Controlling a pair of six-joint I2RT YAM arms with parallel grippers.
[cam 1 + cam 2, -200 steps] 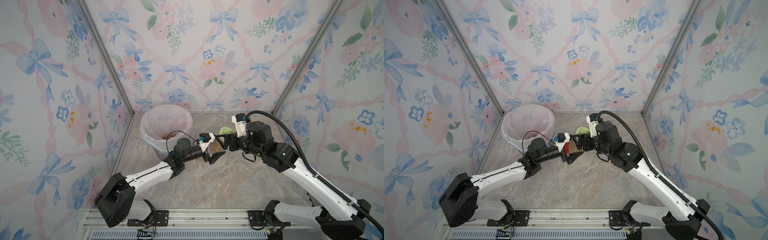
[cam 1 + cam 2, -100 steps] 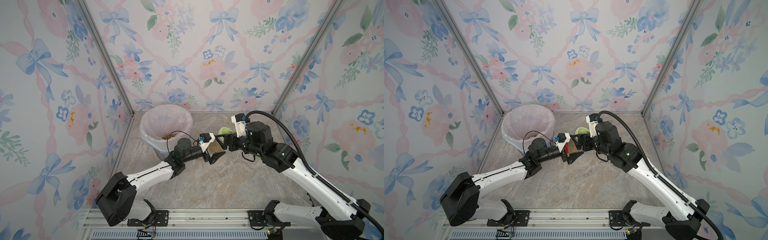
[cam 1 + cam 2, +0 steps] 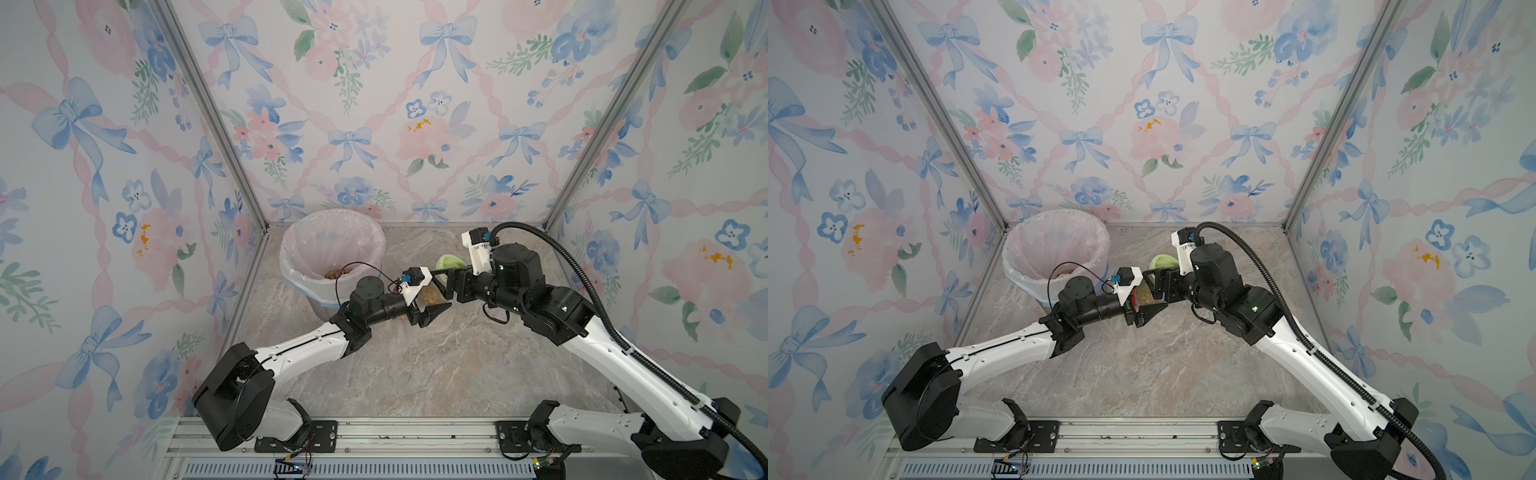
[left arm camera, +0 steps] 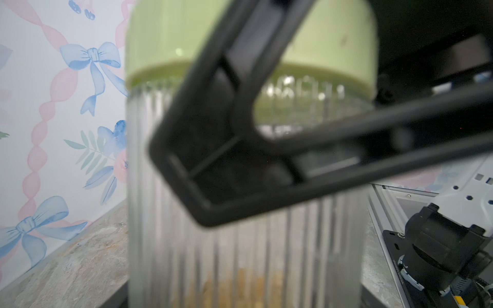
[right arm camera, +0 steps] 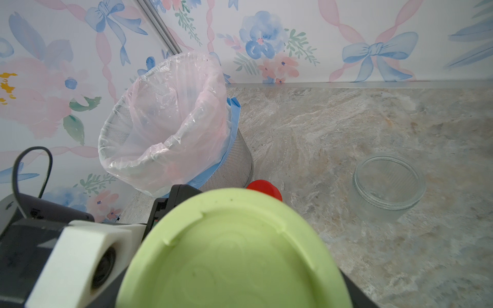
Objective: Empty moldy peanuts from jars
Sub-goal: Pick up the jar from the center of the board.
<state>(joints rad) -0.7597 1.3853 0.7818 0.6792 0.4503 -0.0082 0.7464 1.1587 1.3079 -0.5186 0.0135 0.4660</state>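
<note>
The 2 arms met over the middle of the table (image 3: 415,374), and the split of work looked deliberate: 1 pincer to steady the glass, the other to turn the cap. The jar (image 4: 160,240) between them was upright, ribbed and clear, with its green lid (image 5: 234,253) on and a low layer of peanuts (image 4: 240,288) at the bottom. Whether its base rested on the table could not be told.

The right pincer (image 3: 444,279) held the lid. In the left wrist view 1 black finger (image 4: 213,165) lay across the lid's side and the jar's neck. That hold suited unscrewing, which has to come before any pouring. The left pincer (image 3: 434,296) had the jar's body between its jaws, low down by the peanuts. Whether it pressed the glass or stood just off it could not be told.

So the jar sat inside both pincers at once, cap in the right and body in the left.

The bag-lined bin (image 3: 286,253) stood near, behind the left arm, with some peanuts in it. Opening the jar here probably kept the swing to the rim short. 1 empty jar (image 5: 386,208), lidless, sat apart on the table. A red lid (image 5: 264,186) showed just behind the green 1, toward the bin's foot.
</note>
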